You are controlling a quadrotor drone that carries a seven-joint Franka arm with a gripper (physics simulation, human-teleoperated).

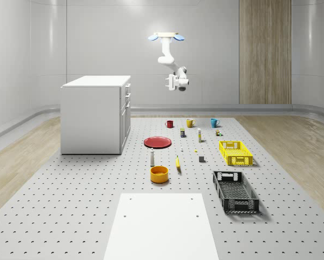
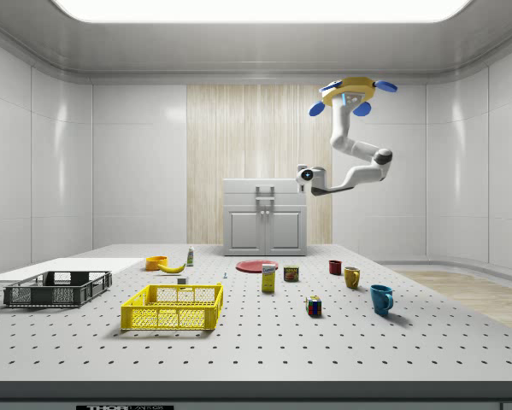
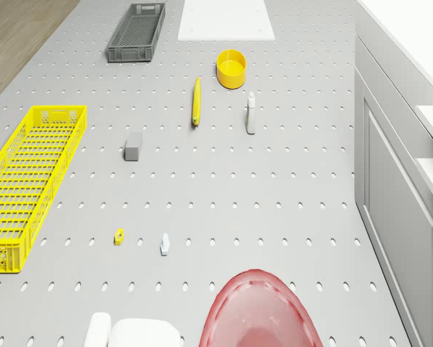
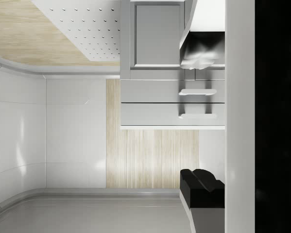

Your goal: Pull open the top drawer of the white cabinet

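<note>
Drone (image 1: 166, 37) hovered right of the white cabinet (image 1: 94, 115), gripper (image 1: 170, 83) well apart from its top drawer (image 2: 265, 187); couldn't tell finger state.

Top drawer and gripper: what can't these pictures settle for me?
- Fingers' opening: the gripper is small in the whole-scene view, and the wrist view's right edge crops it.
- Top drawer seam: the white cabinet stands far off in the side view, so shut or ajar is unclear.
- Small items by the red plate: too small to identify.
</note>
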